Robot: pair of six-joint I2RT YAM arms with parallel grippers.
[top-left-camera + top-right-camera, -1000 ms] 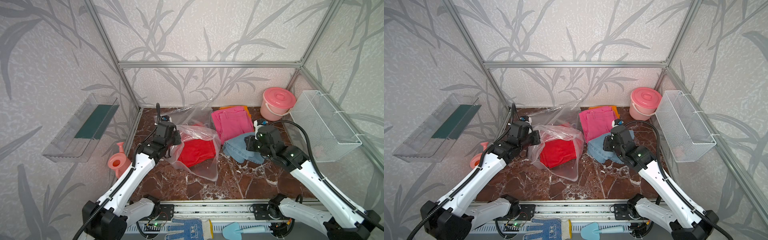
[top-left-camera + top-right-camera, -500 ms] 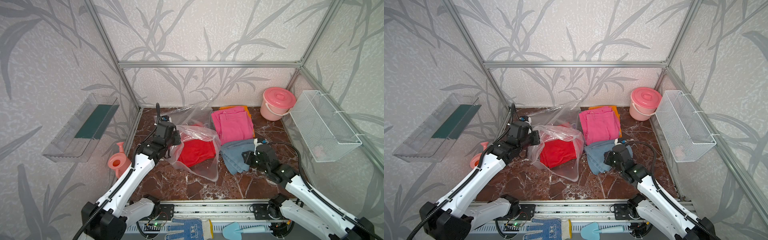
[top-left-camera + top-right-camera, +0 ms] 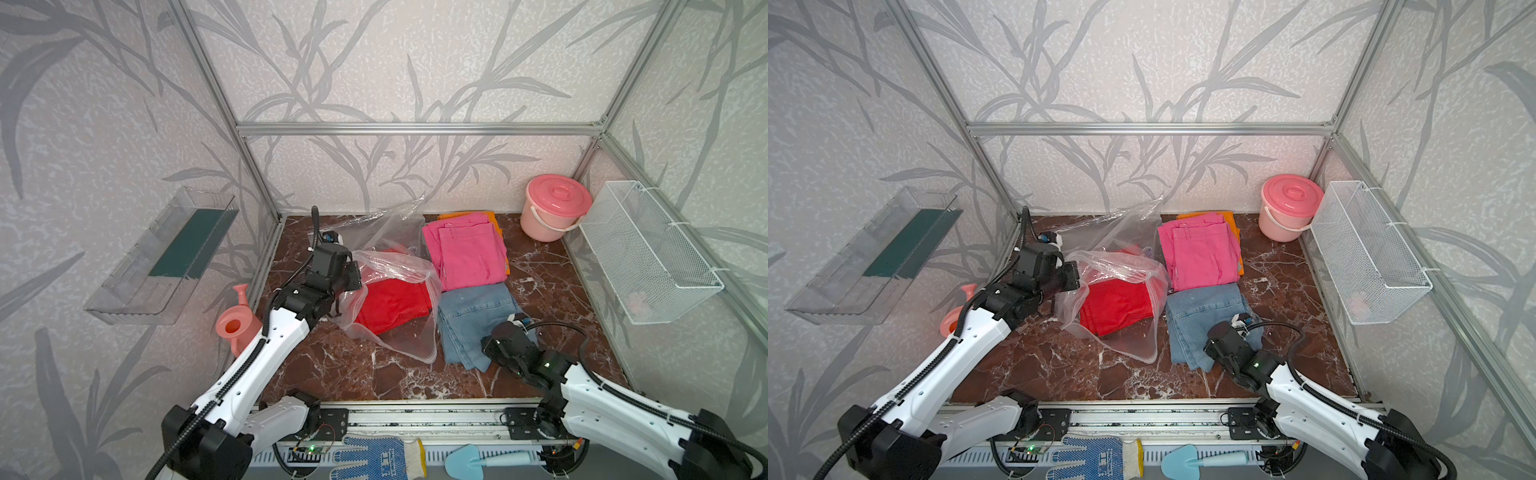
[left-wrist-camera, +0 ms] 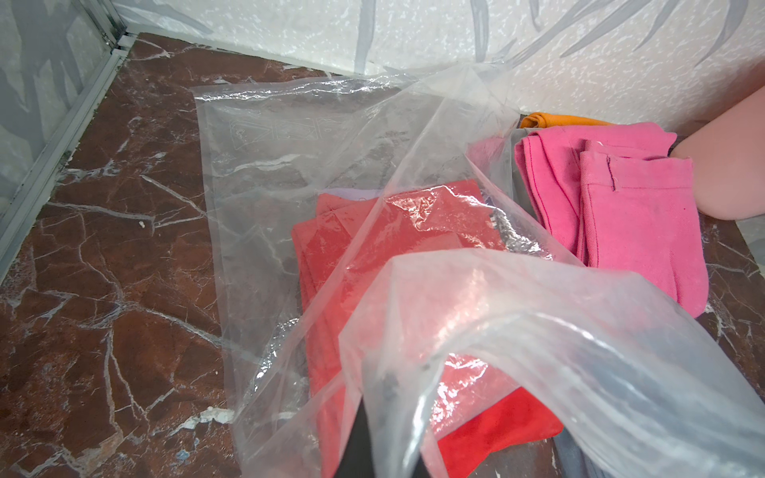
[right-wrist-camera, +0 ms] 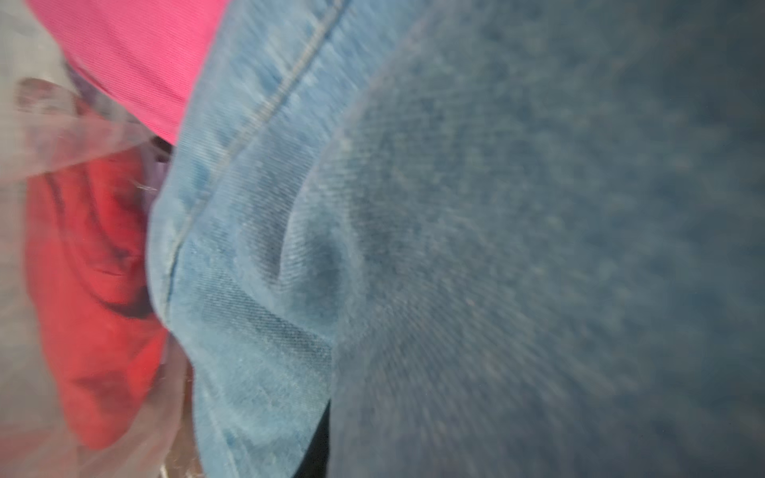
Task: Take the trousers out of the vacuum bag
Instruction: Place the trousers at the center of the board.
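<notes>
Emptying the vacuum bag point(image 3: 399, 268) is in hand; the left jaws are clamped on its mouth edge; the right jaws, narrow, grip the denim trousers point(image 3: 473, 316), already outside; red trousers point(image 3: 390, 303) remain inside, just beyond the left jaws; next, likely drop the denim on the desk point(image 3: 353, 374) and reach for red.

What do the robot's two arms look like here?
Both have white shells on the long links, with black joints, wrists and bases. The left arm carries a black ribbed cable hose along its side. The right arm has a similar hose, a smooth black cable looping over its wrist, and a small green light.
</notes>
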